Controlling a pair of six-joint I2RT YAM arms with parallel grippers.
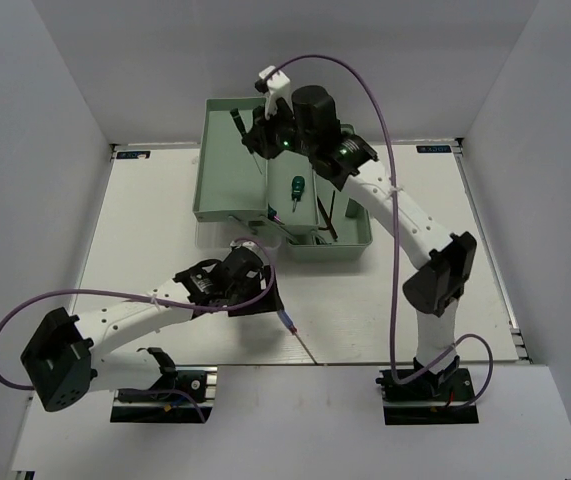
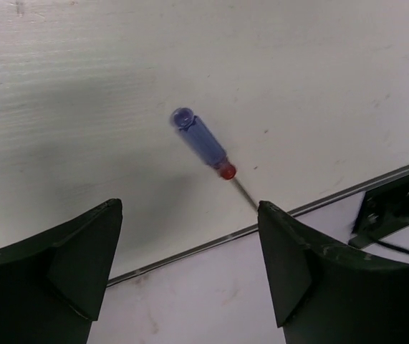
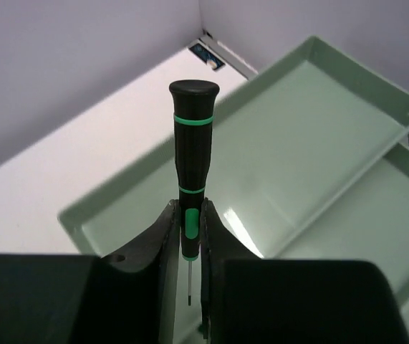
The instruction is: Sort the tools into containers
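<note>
"Two claws busy?"
"No: the left claw (image 2: 188, 208) gapes wide, empty, above the blue screwdriver (image 2: 203, 143) lying on the desk (image 2: 82, 72) near its edge; a nudge could roll it off. Meanwhile the right claw (image 3: 188, 229) pinches the black screwdriver (image 3: 192, 143) over a tray (image 3: 333, 122); a loose grip might let it bounce out."

The blue-handled screwdriver (image 2: 201, 141) has a red collar; black screwdriver (image 3: 192, 154) wears green bands; trays (image 3: 319, 122) mint.
</note>
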